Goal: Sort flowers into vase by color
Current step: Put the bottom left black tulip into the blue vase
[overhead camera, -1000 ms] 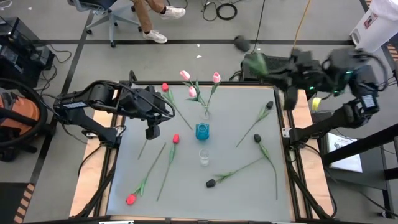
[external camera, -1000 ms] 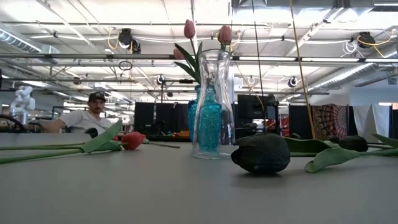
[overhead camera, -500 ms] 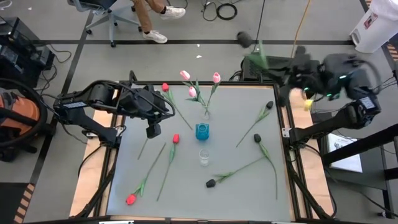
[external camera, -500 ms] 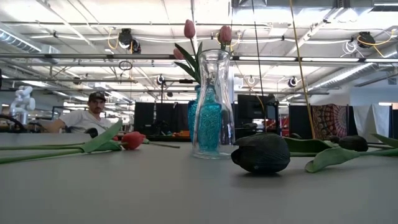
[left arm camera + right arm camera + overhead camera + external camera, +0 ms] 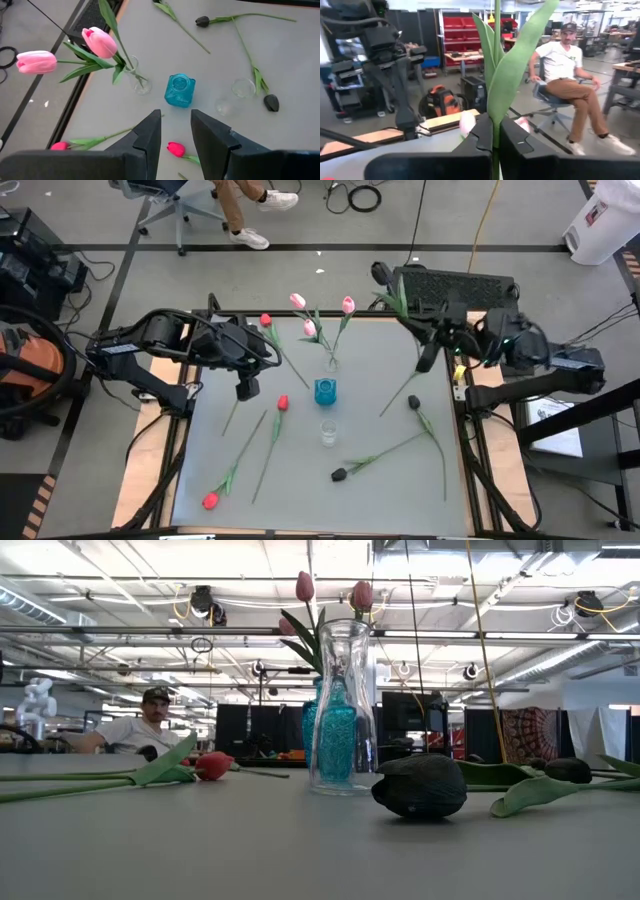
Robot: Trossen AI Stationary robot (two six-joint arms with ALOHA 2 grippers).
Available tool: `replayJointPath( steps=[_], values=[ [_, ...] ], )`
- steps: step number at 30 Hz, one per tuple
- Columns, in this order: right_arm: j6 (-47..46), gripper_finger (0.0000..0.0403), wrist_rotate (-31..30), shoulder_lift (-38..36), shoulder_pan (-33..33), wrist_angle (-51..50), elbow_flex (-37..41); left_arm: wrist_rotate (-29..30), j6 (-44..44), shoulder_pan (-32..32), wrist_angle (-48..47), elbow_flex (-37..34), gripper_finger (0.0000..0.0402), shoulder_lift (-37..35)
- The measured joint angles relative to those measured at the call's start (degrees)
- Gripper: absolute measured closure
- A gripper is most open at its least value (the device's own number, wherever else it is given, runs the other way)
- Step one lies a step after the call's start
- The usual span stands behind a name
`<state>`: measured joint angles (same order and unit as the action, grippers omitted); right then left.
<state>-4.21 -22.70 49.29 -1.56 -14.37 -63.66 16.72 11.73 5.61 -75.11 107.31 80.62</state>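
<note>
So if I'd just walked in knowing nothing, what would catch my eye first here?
Probably the right gripper at the table's far right edge, shut on a black tulip by its green stem, the head held out beyond the table. Next, the pink tulips standing in a clear vase at the far middle, with a blue vase just in front. More red and black tulips lie scattered flat, while the left gripper hovers empty on the left.

left pincer [image 5: 244, 389]: parted, over table's left side | right pincer [image 5: 428, 356]: clamped, at right edge
</note>
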Motion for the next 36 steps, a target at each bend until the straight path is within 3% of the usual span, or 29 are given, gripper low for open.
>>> replayJointPath(
  steps=[8, 13, 28, 36],
  values=[
    [-2.1, 0.0403, 5.3, -0.3, 0.0, 22.5, 17.5, 1.1, 0.0, 0.0, 0.1, 0.0, 0.0288, 0.0],
    [-2.2, 0.0402, 8.3, 3.5, 0.2, 34.8, 23.7, 1.6, 0.0, 0.0, 0.2, 0.0, 0.0288, 0.0],
    [2.5, 0.04, 8.3, 17.2, 0.5, 55.7, 24.7, 3.1, 0.0, 0.0, 1.1, 0.0, 0.0288, 0.0],
    [10.1, 0.0397, 8.3, 22.4, 0.5, 59.6, 24.7, 3.1, 0.0, 0.0, 1.1, 0.0, 0.0288, 0.0]
  ],
)
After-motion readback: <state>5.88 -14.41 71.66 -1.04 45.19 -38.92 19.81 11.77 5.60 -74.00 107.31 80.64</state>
